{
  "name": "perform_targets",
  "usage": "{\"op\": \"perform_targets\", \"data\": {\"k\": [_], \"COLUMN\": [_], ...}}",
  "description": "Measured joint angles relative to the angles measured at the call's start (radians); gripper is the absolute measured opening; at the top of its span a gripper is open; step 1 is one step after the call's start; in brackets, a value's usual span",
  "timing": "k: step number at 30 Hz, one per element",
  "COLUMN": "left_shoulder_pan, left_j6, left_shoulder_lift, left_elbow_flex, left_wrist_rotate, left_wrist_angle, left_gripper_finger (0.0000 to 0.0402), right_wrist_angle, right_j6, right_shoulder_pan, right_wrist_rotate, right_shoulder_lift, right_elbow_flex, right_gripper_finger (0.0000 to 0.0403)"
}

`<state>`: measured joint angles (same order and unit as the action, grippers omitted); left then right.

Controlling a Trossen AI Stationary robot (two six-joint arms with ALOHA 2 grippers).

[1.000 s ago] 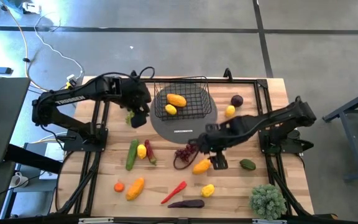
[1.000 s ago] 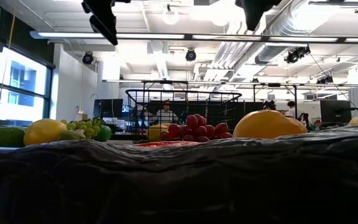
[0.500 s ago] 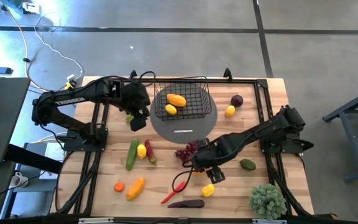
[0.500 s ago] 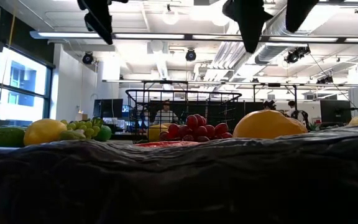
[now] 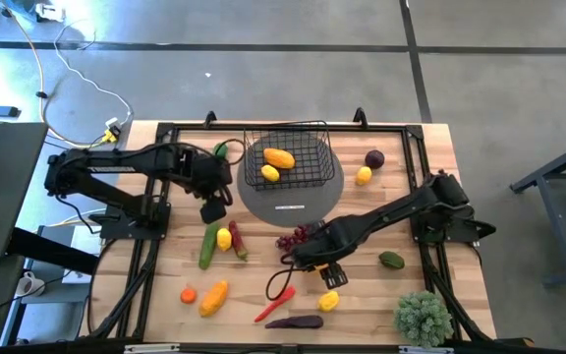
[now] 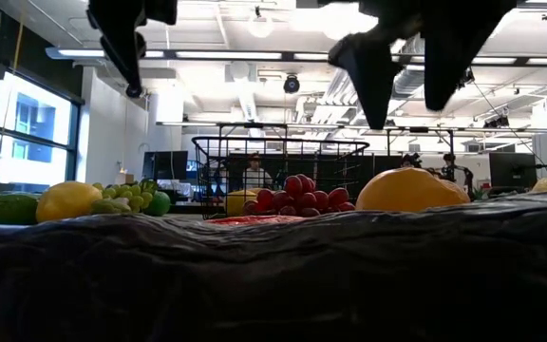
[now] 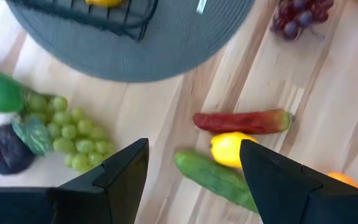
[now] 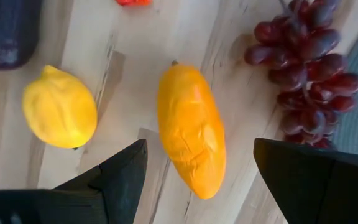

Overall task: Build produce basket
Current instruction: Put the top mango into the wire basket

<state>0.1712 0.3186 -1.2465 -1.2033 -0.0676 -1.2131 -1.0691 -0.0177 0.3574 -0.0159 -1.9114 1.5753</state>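
A black wire basket [image 5: 288, 157] sits on a round grey mat [image 5: 293, 194] toward the far side of a wooden table [image 5: 165, 285], with two yellow-orange fruits [image 5: 275, 162] already inside it. The rest of the toy produce lies scattered across the boards.

The right gripper [image 8: 197, 165] hangs low over the middle of the table, its fingers spread and holding nothing, directly above an orange, mango-shaped fruit [image 8: 191, 129]. Just beside that fruit lie a lemon [image 8: 59, 107] on one side and a bunch of dark red grapes [image 8: 306, 53] on the other, the grapes resting at the mat's edge. A red chilli [image 5: 274, 304] and a long purple eggplant [image 5: 295, 322] lie nearer the front edge.

The left gripper [image 7: 194, 168] hovers off the mat's left side, fingers likewise parted and empty. Below it are green grapes [image 7: 67, 127], a cucumber [image 7: 213, 179], a small lemon [image 7: 229, 149] and a dark red pepper [image 7: 244, 121], the lemon touching both the cucumber and the pepper.

A bushy green plant [image 5: 423, 317] stands at the front right corner.
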Motion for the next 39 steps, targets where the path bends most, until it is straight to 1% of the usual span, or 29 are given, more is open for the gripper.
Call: {"op": "perform_targets", "data": {"k": [3, 9, 20, 23, 28, 29, 34, 39], "left_shoulder_pan": [-0.021, -0.055, -0.084, -0.084, -0.084, -0.083, -0.082, -0.082], "left_j6": [0.049, 0.12, 0.173, 0.176, 0.176, 0.176, 0.179, 0.178], "left_shoulder_lift": [0.026, 0.077, 0.117, 0.116, 0.116, 0.116, 0.116, 0.116], "left_elbow_flex": [0.022, 0.055, 0.062, 0.062, 0.062, 0.062, 0.062, 0.062], "left_wrist_rotate": [-0.008, -0.027, -0.065, -0.067, -0.067, -0.067, -0.067, -0.07], "left_wrist_angle": [0.001, 0.002, 0.001, 0.001, 0.001, 0.001, 0.001, 0.001], "left_gripper_finger": [0.0243, 0.0243, 0.0243, 0.0243, 0.0243, 0.0243, 0.0243, 0.0243], "right_wrist_angle": [0.0, 0.002, -0.001, -0.003, -0.023, -0.028, -0.059, -0.102], "right_j6": [0.022, 0.042, 0.043, 0.042, 0.042, 0.044, 0.052, 0.044], "right_shoulder_pan": [0.001, 0.001, 0.001, 0.001, -0.006, -0.008, -0.031, -0.067], "right_wrist_rotate": [-0.023, -0.026, -0.013, -0.014, -0.025, -0.03, -0.1, -0.113], "right_shoulder_lift": [-0.03, -0.085, -0.175, -0.179, -0.178, -0.178, -0.178, -0.161], "right_elbow_flex": [0.0, 0.0, 0.0, 0.0, 0.0, 0.0, 0.0, 0.0], "right_gripper_finger": [0.0275, 0.0275, 0.0272, 0.0248, 0.0167, 0.0157, 0.0157, 0.0157]}}
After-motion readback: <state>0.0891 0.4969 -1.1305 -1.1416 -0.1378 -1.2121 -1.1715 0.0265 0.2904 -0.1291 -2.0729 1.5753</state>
